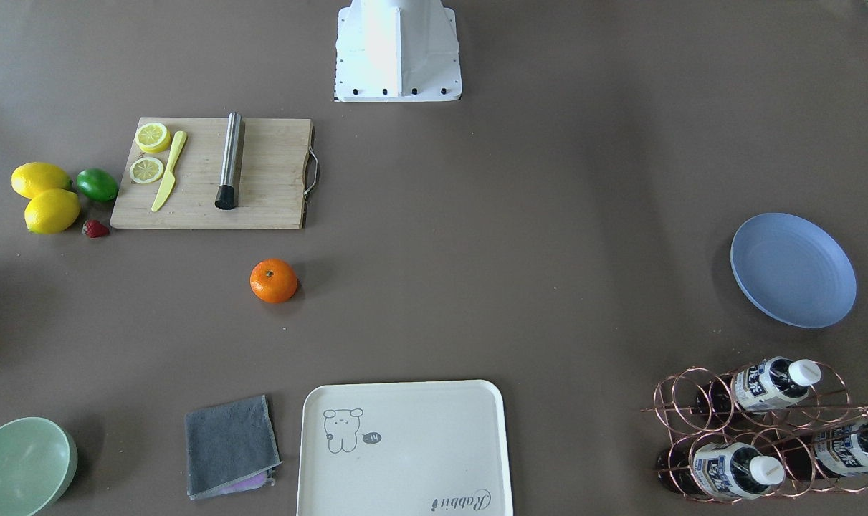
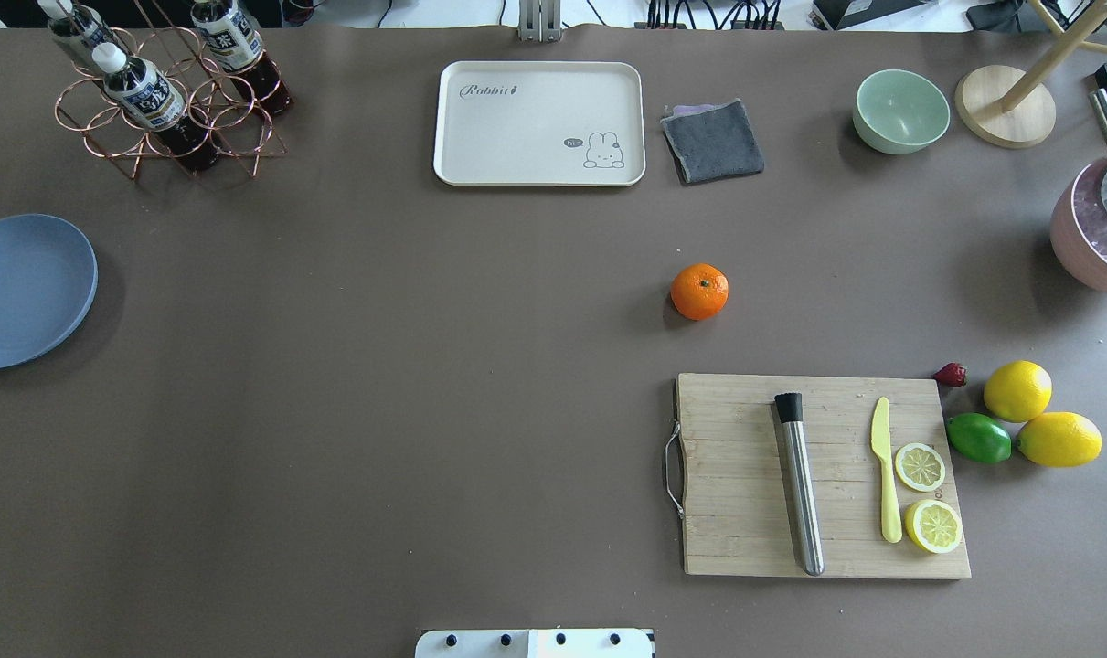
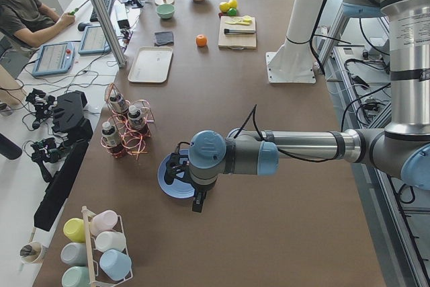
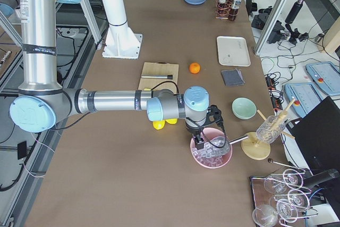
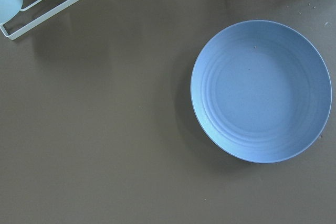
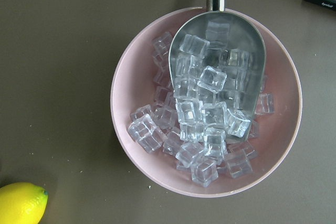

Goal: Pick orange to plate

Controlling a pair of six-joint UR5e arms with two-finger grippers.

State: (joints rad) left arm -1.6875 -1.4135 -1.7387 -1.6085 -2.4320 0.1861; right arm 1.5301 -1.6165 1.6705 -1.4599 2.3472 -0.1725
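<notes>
The orange (image 1: 273,280) lies alone on the brown table, between the cutting board and the cream tray, and also shows in the overhead view (image 2: 699,291). The blue plate (image 2: 23,291) rests empty at the table's far left end; the left wrist view looks straight down on the plate (image 5: 261,91). My left gripper (image 3: 176,169) hovers over the plate, far from the orange. My right gripper (image 4: 214,119) hangs above a pink bowl of ice at the opposite end. Both grippers show only in the side views, so I cannot tell whether they are open or shut.
A wooden cutting board (image 2: 745,512) carries a metal muddler, a yellow knife and lemon slices. Lemons (image 2: 1017,390), a lime and a strawberry lie beside it. The cream tray (image 2: 539,123), grey cloth (image 2: 712,140), green bowl (image 2: 900,111), bottle rack (image 2: 164,91) and the pink ice bowl (image 6: 131,93) line the table's far side and right end.
</notes>
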